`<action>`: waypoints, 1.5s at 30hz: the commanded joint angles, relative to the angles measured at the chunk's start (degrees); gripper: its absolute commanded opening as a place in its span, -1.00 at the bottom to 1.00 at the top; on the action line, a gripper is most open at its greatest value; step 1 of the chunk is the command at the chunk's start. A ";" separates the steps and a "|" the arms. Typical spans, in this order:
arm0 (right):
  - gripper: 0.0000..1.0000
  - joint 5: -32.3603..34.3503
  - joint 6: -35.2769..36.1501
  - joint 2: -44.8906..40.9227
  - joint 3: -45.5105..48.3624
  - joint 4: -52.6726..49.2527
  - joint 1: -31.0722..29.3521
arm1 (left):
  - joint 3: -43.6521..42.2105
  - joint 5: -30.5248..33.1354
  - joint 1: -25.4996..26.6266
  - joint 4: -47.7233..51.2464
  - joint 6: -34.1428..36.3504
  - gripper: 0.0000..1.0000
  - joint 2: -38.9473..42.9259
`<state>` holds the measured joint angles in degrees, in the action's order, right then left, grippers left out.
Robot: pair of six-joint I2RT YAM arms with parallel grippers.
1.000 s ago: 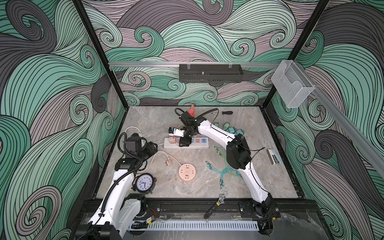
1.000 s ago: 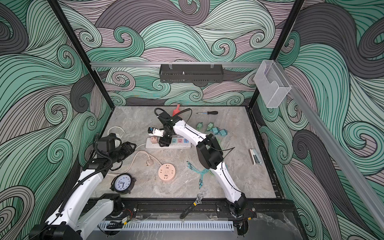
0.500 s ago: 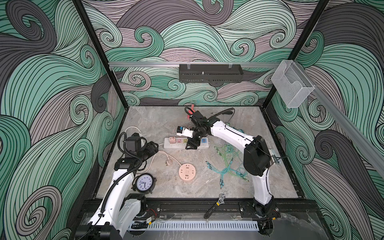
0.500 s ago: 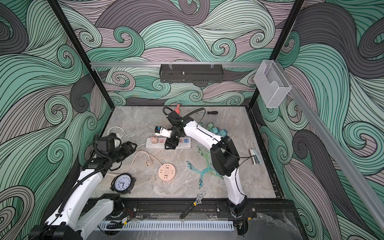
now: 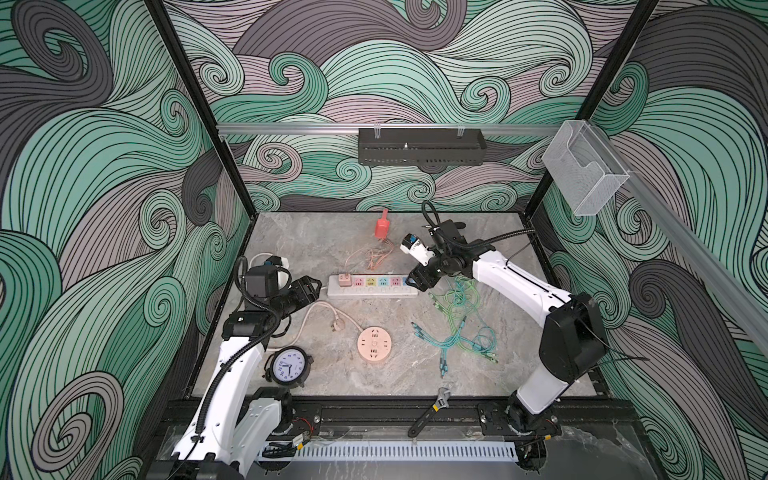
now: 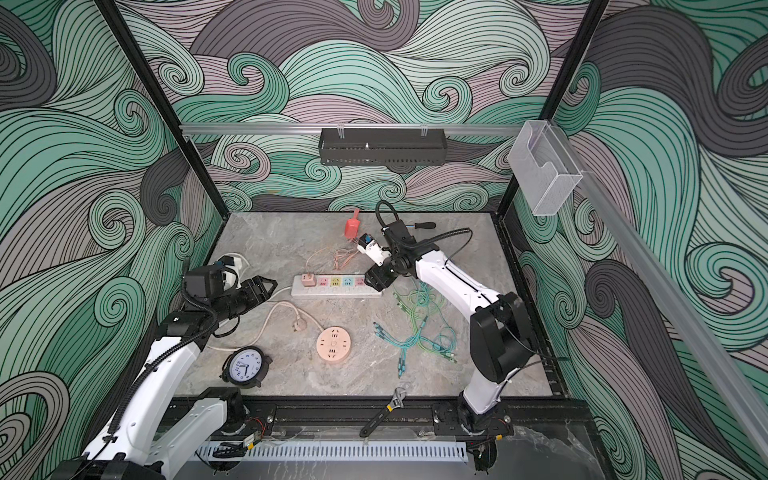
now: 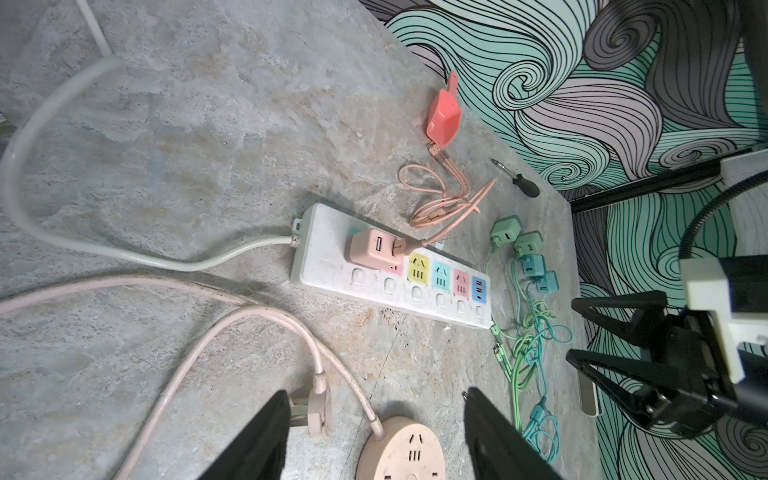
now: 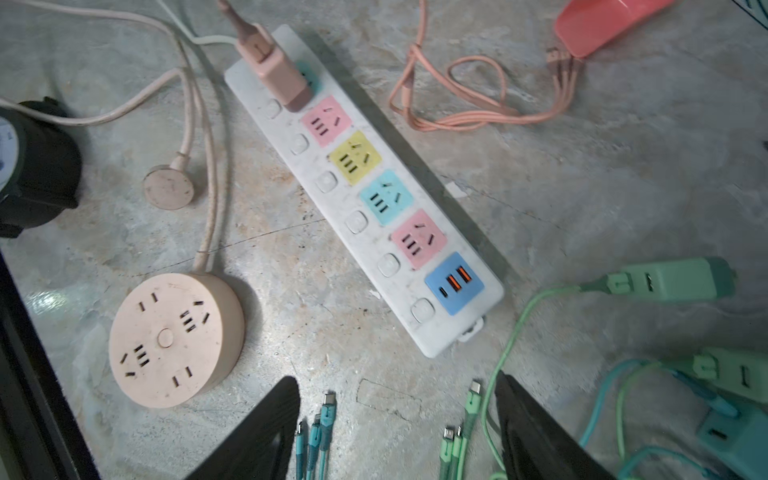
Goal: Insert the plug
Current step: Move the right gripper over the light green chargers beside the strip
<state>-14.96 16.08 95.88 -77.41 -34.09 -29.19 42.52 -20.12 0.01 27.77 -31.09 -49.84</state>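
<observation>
Both grippers have jaws spread wide, nothing held: your L gripper (image 7: 375,395) hangs off the cord end of the power strip (image 5: 374,292), R gripper (image 8: 397,376) by its USB end. The pink charger plug (image 5: 344,281) stands upright in the end socket nearest the L gripper & looks seated; strip's long axis runs btwn both grippers. The loose 3-pin plug (image 5: 337,325) lies on the table (image 5: 316,245) near the L gripper, well apart from R.

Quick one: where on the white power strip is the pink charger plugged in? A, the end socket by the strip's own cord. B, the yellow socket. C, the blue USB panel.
A: the pink charger stands in the last socket of the white power strip, right where its cord enters.
</observation>
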 commanded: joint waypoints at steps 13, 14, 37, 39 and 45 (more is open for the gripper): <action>0.39 18.95 -18.03 -5.64 6.50 6.35 9.79 | 3.43 -5.87 -0.54 3.43 3.75 0.40 1.34; 0.39 19.85 -18.41 -5.70 6.63 6.48 10.17 | 3.39 -6.26 -0.54 3.43 3.82 0.40 1.42; 0.27 19.32 -20.53 0.59 2.88 8.20 12.84 | 3.15 -11.16 -0.54 3.43 4.63 0.53 4.58; 0.26 18.80 -20.90 1.75 1.96 8.20 12.84 | 3.11 -11.27 -0.54 3.51 4.78 0.55 4.80; 0.22 18.20 -22.38 6.10 -2.25 7.50 12.84 | 3.24 -11.28 -0.58 4.34 5.32 0.56 5.50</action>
<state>4.05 -4.91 100.53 -77.36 -26.72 -16.43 43.51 -30.30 0.01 30.33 -27.16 -45.12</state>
